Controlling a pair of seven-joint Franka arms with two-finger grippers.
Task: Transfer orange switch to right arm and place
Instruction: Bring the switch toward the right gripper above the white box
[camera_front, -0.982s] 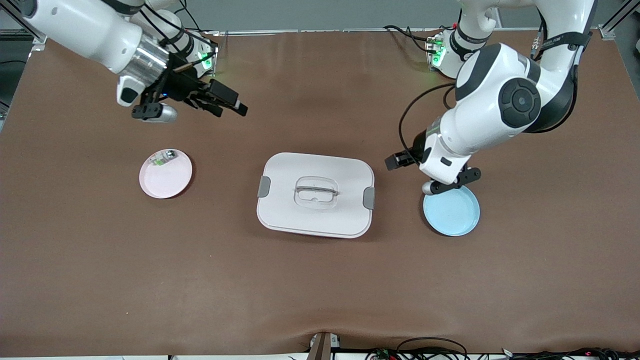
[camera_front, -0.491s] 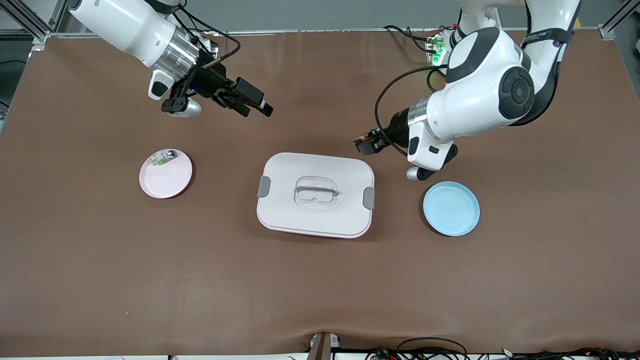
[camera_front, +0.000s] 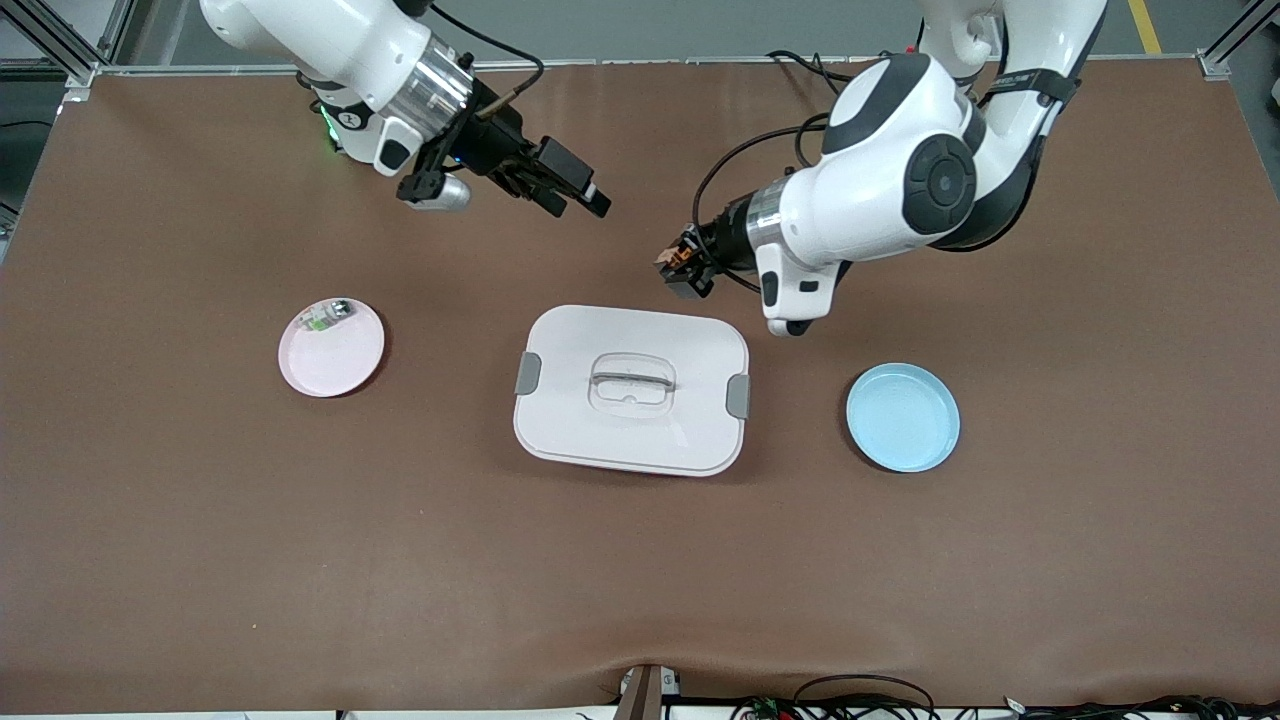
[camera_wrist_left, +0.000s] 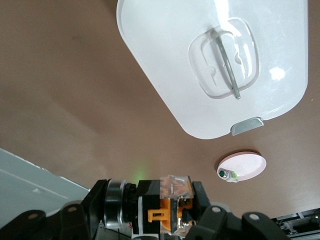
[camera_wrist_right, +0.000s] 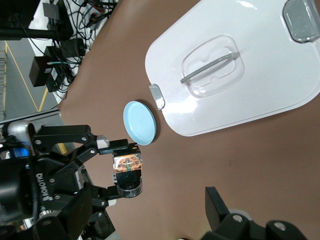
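My left gripper (camera_front: 682, 266) is shut on the orange switch (camera_front: 678, 258), a tiny black part with an orange band. It holds the switch in the air over the brown table, by the white box's edge. In the left wrist view the switch (camera_wrist_left: 172, 206) sits clamped between the black fingers. My right gripper (camera_front: 578, 203) is open and empty, in the air over bare table, pointing toward the left gripper with a gap between them. The right wrist view shows the held switch (camera_wrist_right: 127, 166) ahead and one finger (camera_wrist_right: 216, 204) of the right gripper.
A white lidded box (camera_front: 560, 420) with a grey handle lies mid-table. A pink plate (camera_front: 335, 365) toward the right arm's end holds a tiny pale part with green marks (camera_front: 322, 318). A blue plate (camera_front: 903, 417) lies toward the left arm's end.
My left gripper rose from over the blue plate and swung toward the table's middle with the switch. My right gripper also moved toward the middle, closing the gap between them.
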